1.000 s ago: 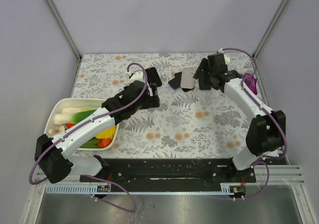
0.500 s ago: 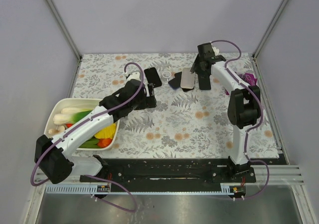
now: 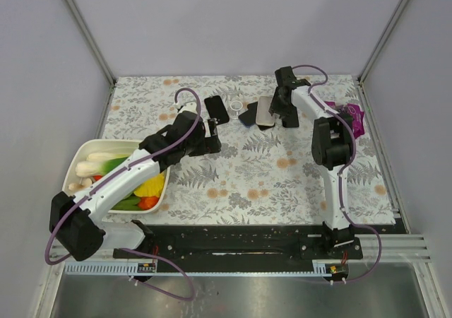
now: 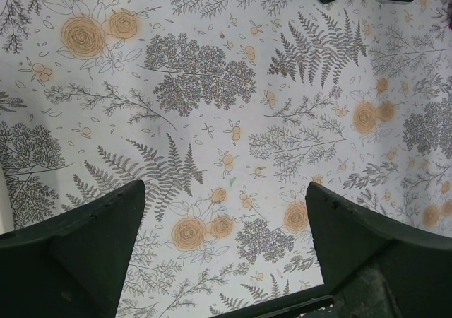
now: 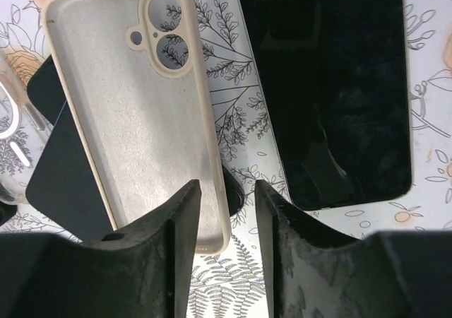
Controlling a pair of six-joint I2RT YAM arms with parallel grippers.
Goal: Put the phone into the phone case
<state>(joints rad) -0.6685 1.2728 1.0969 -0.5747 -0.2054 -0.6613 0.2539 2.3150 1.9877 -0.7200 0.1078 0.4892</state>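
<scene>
Start from the right tool [image 5: 229, 191], parted only a sliver and grasping nothing, poised low over the bench [image 5: 240, 85] with the near right edge of the beige phone case lying in its gap. Look just ahead and to the right of that gap for the black phone [image 5: 332, 85], lying flat with its glossy face up and untouched. Look ahead and to the left for the beige phone case [image 5: 134, 113], hollow side up, camera cutout at the end far from the tool, lying partly over a dark flat item [image 5: 63, 169] and so probably not quite level. Judge the step in hand as the reach for the case's edge, to grip and move the case. Keep the fingers as they are before descending, since the present gap looks wide enough for the case's edge. Keep both fingers astride the case's right edge near its near end, then come straight down and close gently, because a thin rim offers little to bite. Avoid brushing the phone with the right finger on the way. Match the phone's camera corner to the cutout before pressing in. Treat the left tool [image 4: 222, 191] as spread wide and empty above bare bench, with phone and case well ahead of it; consider bringing it in to pin the case should that slide.
</scene>
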